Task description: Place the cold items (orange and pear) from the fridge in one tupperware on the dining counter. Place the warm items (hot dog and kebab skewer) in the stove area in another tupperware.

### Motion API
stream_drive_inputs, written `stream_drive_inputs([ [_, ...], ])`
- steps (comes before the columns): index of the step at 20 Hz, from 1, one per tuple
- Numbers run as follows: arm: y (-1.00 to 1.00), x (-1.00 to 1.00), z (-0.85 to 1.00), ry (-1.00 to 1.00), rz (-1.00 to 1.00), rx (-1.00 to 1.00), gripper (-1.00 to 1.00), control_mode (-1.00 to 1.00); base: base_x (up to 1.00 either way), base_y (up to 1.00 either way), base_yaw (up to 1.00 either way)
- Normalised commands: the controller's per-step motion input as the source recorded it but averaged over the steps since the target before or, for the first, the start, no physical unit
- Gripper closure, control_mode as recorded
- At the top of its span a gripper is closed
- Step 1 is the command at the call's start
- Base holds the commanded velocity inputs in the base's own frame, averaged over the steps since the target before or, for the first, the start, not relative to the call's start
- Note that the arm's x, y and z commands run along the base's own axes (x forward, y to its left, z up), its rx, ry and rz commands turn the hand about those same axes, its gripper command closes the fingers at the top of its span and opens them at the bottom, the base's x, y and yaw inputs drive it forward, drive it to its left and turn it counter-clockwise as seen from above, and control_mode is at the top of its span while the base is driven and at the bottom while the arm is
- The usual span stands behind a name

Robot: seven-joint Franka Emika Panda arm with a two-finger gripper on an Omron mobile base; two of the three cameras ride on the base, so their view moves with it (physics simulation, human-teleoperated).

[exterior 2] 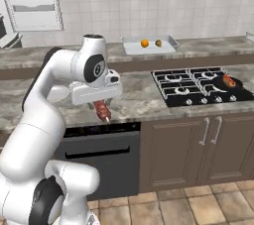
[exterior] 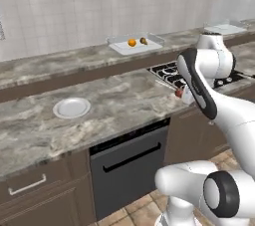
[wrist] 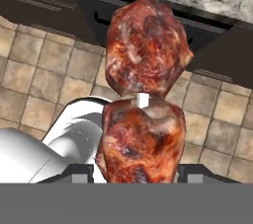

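The kebab skewer (wrist: 143, 94) sits clamped between the two fingers (wrist: 79, 173), its meat chunks jutting beyond the tips, held above the front edge of the marble surface (exterior 2: 139, 100). Orange (exterior 2: 144, 43) and pear (exterior 2: 158, 43) lie together in a tupperware (exterior 2: 171, 47) on the far dining counter.

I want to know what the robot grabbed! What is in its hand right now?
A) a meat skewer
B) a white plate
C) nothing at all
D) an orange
A. The gripper is shut on the kebab skewer: the hand view shows chunks of browned meat on a stick between the fingertips, and the right base view shows it hanging under the hand at the counter's front edge.
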Motion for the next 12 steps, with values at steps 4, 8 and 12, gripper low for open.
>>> stream_drive_inputs([
  [4,0.00,0.00,0.00,0.00,0.00,0.00,1.00,1.00,0.02,-0.82,-0.36],
  [8,0.00,0.00,0.00,0.00,0.00,0.00,1.00,1.00,0.17,-0.86,-0.19],
  [12,0.00,0.00,0.00,0.00,0.00,0.00,1.00,1.00,0.17,-0.89,-0.04],
])
